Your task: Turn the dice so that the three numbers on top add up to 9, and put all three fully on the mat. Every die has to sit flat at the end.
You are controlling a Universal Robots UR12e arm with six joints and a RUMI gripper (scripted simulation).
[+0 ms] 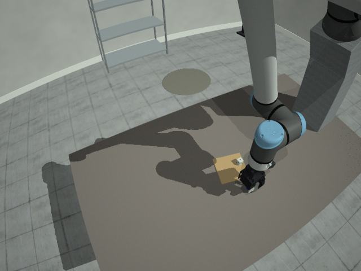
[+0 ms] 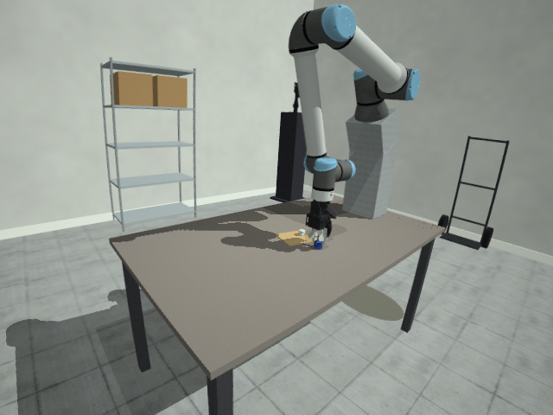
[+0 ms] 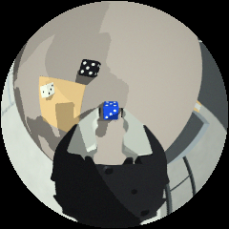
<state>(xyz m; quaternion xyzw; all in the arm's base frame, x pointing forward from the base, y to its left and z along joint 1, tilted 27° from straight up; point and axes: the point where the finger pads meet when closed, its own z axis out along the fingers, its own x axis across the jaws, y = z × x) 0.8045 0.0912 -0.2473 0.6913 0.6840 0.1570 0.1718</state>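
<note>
The gripper is low over the table with its fingers partly apart. The blue die sits between the fingertips, with narrow gaps at its sides in the wrist view, and outside the mat. The black die stands off the mat beside one corner, with five pips on its upper face; the gripper and arm hide it in the top and exterior views. The white die sits on the orange mat near its edge. The blue and white top numbers are not clear.
The table carries the dice and mat. The arm's grey pedestal stands behind the gripper. Shelving and a hand truck stand away from the table.
</note>
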